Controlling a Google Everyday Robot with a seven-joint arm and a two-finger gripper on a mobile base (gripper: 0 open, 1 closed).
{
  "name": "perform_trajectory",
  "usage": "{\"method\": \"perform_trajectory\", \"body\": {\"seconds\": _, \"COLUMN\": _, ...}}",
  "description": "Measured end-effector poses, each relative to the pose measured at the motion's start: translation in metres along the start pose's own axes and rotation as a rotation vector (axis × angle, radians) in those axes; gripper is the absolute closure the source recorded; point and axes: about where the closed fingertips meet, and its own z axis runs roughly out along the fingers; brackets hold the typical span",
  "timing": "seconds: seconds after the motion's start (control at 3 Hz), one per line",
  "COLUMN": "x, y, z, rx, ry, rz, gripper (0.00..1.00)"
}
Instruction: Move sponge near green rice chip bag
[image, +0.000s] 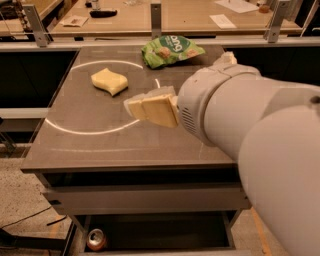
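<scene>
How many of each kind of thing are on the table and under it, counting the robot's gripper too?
Sponges: 1, the sponge on the table.
Chip bags: 1, the green rice chip bag at the table's far edge.
Cans: 1, the can down under the table.
Grippers: 1, the gripper above the table's middle.
Total: 4.

One view only — it looks steeply down from above and just behind the robot's arm, facing across the table toward the far desks. The gripper hangs mid-frame over the table — the arm fills the lower right, near the lens.
</scene>
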Motion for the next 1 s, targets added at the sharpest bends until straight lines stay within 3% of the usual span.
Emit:
{"method": "perform_trajectory", "body": {"seconds": 0.67, "x": -0.008, "y": 0.138, "z": 0.079, "rx": -0.402, "ry": 0.048, "rz": 0.349, "gripper": 0.0}}
{"method": "perform_trajectory", "body": {"seconds": 1.0, "x": -0.012, "y": 0.171, "z": 0.098, "rx": -0.488, "ry": 0.068, "rz": 0.433, "gripper": 0.0}}
